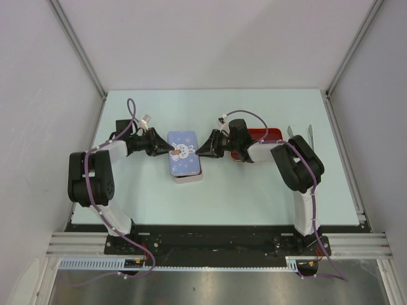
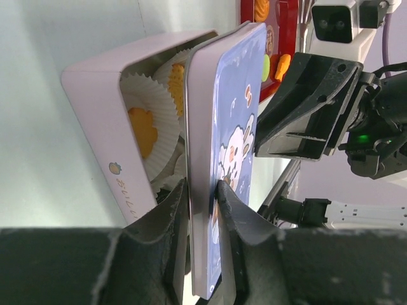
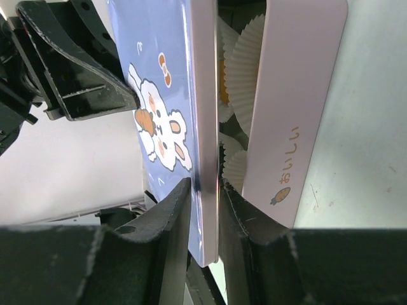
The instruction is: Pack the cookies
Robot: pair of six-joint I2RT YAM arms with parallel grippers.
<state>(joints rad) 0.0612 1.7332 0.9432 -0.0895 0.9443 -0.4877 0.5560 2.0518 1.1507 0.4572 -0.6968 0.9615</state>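
A blue lid [image 1: 183, 150] with a white rabbit printed on it hangs over the pink tin [image 1: 188, 176], offset towards the far side. My left gripper [image 1: 169, 151] is shut on the lid's left edge [image 2: 202, 187]. My right gripper [image 1: 198, 152] is shut on the opposite edge [image 3: 203, 190]. In the left wrist view the tin [image 2: 95, 121] holds white paper cups with orange cookies [image 2: 141, 130] in them. More cookies [image 2: 282, 65] lie on a red tray [image 2: 284, 25]. The tin's pink wall [image 3: 292, 108] and cups [image 3: 245, 57] show beside the lid in the right wrist view.
The red tray [image 1: 272, 133] sits behind my right forearm, partly hidden by it. Metal tongs [image 1: 299, 131] lie just right of the tray. White walls enclose the pale green table [image 1: 254, 190] on three sides.
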